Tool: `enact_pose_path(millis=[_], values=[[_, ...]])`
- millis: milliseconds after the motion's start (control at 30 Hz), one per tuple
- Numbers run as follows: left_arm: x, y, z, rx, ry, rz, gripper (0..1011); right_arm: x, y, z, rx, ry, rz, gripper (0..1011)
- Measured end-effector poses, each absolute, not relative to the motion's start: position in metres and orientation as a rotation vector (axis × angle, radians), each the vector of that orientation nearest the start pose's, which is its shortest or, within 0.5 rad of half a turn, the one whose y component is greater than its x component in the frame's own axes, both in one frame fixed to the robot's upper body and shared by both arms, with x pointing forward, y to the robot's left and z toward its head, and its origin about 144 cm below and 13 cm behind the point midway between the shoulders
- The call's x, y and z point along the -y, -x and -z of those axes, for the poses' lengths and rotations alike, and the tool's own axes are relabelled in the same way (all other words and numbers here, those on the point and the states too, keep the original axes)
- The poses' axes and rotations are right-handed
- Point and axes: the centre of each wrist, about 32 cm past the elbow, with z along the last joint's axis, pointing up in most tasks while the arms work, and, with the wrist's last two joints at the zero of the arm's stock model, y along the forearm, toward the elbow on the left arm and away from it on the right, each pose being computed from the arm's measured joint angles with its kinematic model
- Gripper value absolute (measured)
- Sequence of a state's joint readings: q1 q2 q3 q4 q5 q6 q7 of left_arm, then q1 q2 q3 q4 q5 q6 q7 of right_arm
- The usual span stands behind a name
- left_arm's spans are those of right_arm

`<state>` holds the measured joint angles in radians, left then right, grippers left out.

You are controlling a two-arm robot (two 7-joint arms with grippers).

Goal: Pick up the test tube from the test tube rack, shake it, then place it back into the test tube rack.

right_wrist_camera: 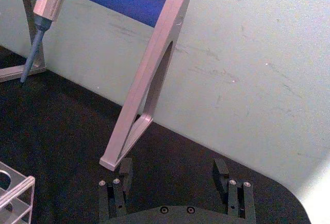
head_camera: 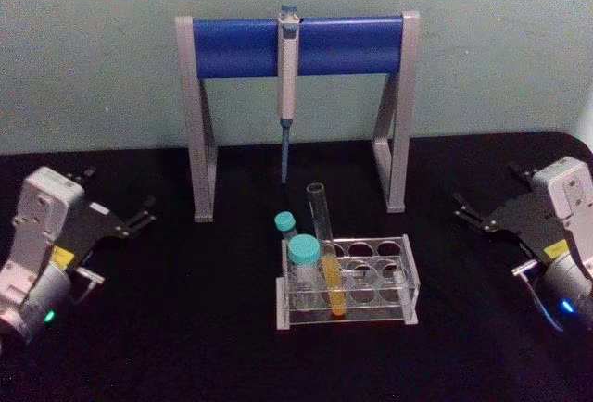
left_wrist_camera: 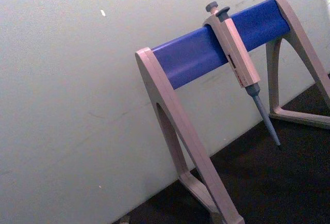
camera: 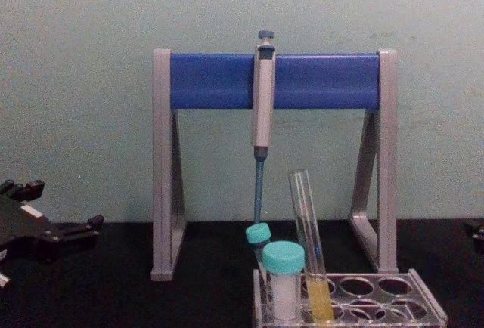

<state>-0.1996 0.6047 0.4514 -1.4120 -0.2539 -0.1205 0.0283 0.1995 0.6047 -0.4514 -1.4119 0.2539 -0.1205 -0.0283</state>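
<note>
1. Black table [head_camera: 185, 346] up front, pale green wall [head_camera: 93, 50] behind, and everything sits quiet.
2. Centre stage is the test tube [head_camera: 326, 249], standing in the test tube rack [head_camera: 410, 282] toward its left end. It is uncapped, has yellow liquid in its lower part, and its open top tips a little to the left. The chest view shows the same lean on the test tube [camera: 310, 245].
3. That clear rack sits near the middle of the table, its rim [camera: 423, 314] low in the chest view, with the holes on its right side open.
4. Two teal-capped vials share the rack's left end. The near vial [head_camera: 303, 263] stands just beside the tube, and the far vial [head_camera: 285, 226] stands behind it.
5. Farther back stands the grey-and-blue pipette stand [head_camera: 241, 47], with a pipette [head_camera: 288, 69] hanging from the middle of its bar, tip pointing down.
6. Out wide on the left, the left gripper [head_camera: 119, 189] rests well apart from the rack, fingers spread, holding nothing.
7. Over on the right, the right gripper [head_camera: 486, 187] mirrors it. Its wrist view shows the right gripper [right_wrist_camera: 172, 172] with a wide gap between the fingers and nothing between them.
</note>
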Motion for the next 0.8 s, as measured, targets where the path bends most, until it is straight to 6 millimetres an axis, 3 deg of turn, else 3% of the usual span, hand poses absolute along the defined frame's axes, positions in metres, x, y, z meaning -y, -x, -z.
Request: enact_pose_path(millis=[800], values=[[-0.3097,-0.4886,-1.1398,0.285,-0.304,-1.248,1001,0.3070,-0.4810,-1.1416,0.269,0.287,1.226,1000]])
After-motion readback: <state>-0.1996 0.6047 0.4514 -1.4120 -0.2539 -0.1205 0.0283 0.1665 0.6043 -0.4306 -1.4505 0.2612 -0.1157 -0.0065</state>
